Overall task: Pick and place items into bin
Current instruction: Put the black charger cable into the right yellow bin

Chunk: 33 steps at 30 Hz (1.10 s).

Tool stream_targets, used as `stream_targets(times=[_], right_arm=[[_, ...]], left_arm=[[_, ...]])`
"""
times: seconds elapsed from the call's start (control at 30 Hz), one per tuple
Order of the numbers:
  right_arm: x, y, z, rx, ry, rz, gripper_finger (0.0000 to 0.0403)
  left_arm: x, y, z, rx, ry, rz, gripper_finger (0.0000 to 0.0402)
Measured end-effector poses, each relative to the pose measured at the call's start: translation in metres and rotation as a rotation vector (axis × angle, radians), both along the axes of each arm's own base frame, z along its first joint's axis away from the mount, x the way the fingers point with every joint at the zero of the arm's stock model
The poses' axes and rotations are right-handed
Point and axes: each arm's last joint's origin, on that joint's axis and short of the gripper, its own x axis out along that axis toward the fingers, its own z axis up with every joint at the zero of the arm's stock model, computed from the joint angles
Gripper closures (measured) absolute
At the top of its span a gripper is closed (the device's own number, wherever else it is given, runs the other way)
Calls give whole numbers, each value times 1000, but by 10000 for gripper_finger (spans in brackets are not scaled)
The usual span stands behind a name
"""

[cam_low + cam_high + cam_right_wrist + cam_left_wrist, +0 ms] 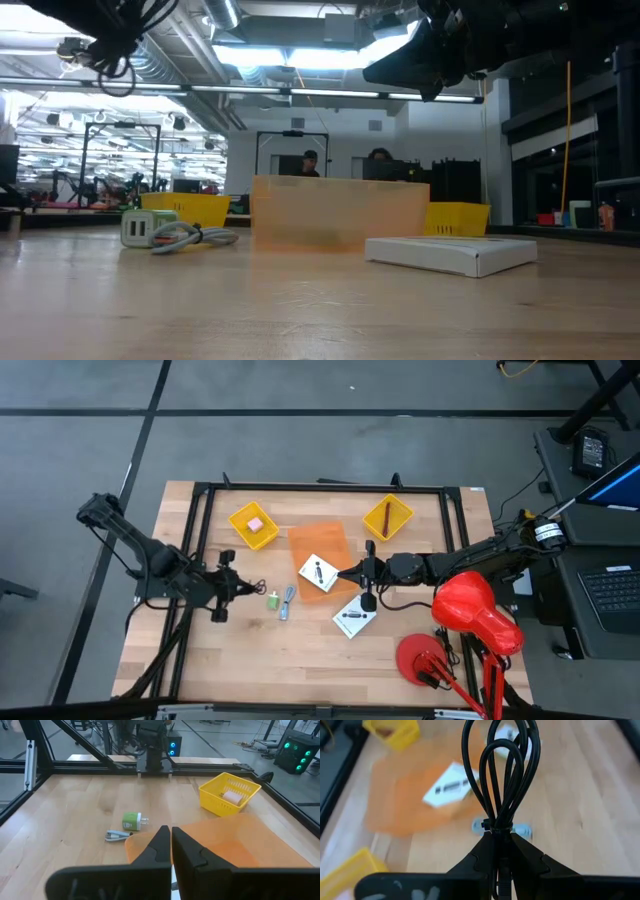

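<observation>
Only the left wrist view shows jaws gripping the black cord [502, 775].

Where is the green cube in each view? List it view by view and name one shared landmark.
High view: green cube left of centre on the table, beside the blue-grey tool.
Low view: at the far left, on the table.
Left wrist view: not visible.
Right wrist view: on the table, past the orange bin.
Shared landmark: the orange bin, seen in all four views.
</observation>
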Motion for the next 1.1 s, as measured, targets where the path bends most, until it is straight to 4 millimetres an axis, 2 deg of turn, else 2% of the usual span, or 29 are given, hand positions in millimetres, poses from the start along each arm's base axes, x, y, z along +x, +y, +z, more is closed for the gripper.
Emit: stream_targets(times=[0.27,0.6,0.8,1.1], right_arm=[[0,0,0,0,0,0,402],[0,0,0,0,0,0,402],[0,0,0,0,0,0,402],[0,0,1,3,-11,-1,402]], left_arm=[[4,0,-24,-18,-232,-79,366],[15,6,-21,-1,-528,-76,366],[20,14,-14,-44,-608,-5,366],[28,24,-19,-4,-581,55,366]])
